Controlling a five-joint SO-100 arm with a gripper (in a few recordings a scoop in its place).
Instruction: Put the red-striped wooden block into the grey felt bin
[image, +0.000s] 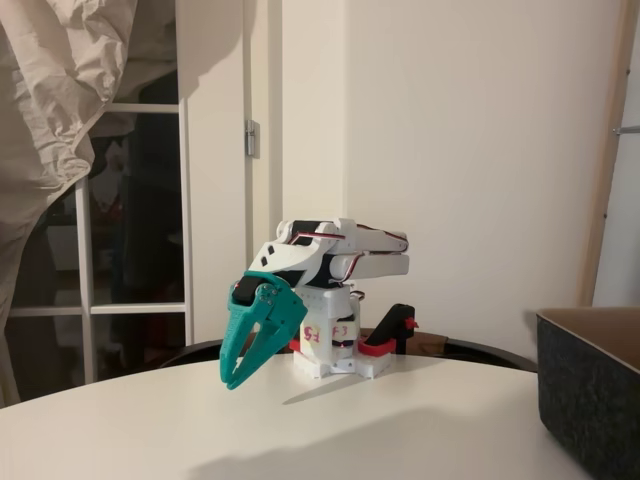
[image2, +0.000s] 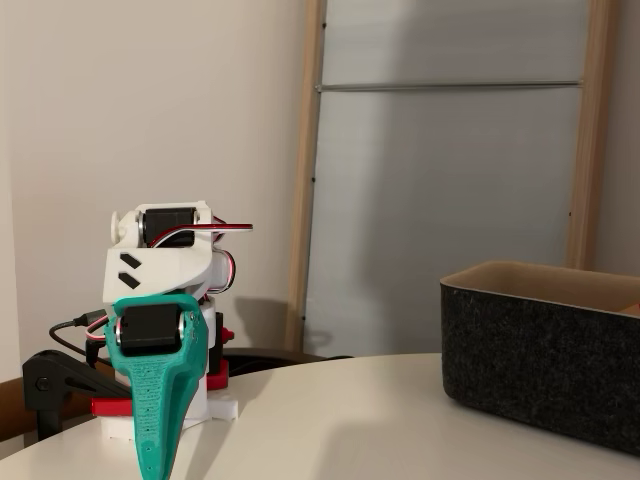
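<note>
Where table (image: 400, 430) lies bare — bin (image2: 540, 370) apart.

This looks like a room in a home. The arm (image: 330, 275) is clamped at the far edge of a round white table (image: 300, 430), the sort used for dining. Behind the arm stands a plain white wall (image: 480, 150). To its left in a fixed view is a white-framed glazed door (image: 135, 250) with a hinge, and a crumpled pale sheet (image: 50, 110) hangs there. In a fixed view, light wooden uprights (image2: 305, 170) frame a frosted panel (image2: 440, 170) behind and right of the arm.
</note>
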